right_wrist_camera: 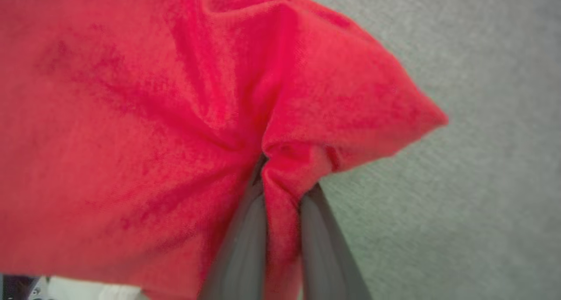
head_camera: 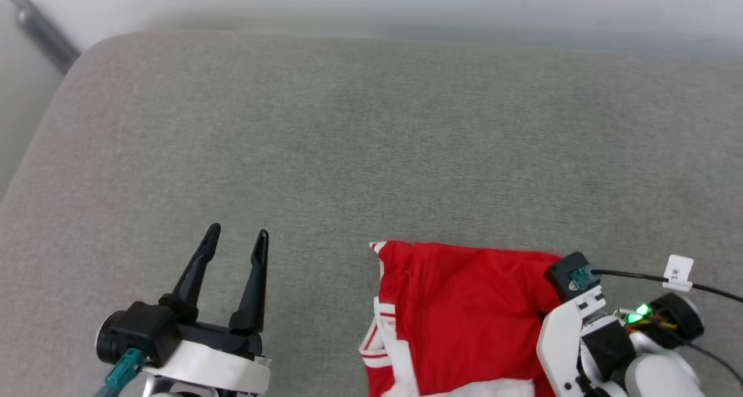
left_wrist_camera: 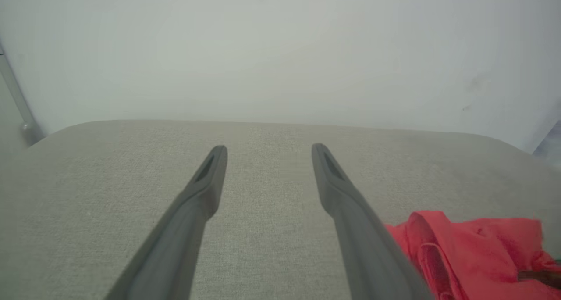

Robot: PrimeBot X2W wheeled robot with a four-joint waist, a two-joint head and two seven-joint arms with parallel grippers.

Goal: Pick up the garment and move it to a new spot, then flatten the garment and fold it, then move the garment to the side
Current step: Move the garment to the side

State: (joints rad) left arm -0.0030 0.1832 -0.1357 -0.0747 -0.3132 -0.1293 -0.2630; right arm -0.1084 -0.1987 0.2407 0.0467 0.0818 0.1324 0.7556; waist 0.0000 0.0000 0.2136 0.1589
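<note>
Garment (head_camera: 464, 316) folded at lower right of grey cushion (head_camera: 371, 124), right gripper (right_wrist_camera: 285, 177) pinching its red fold, left gripper (head_camera: 239, 234) spread, lower left.

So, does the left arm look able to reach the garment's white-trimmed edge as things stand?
Probably yes. The left gripper stands open over the grey cushion, and nothing lies between it and the garment. The right gripper pinches the garment's opposite, red side.

Here's the garment (head_camera: 464, 310), soft matt red cloth with a fine knit (the white trim (head_camera: 401, 355) looks just as dull). The cushion (head_camera: 348, 141) is coarse grey woven fabric, and the left gripper (head_camera: 239, 230) shows smooth matt dark plastic.
</note>
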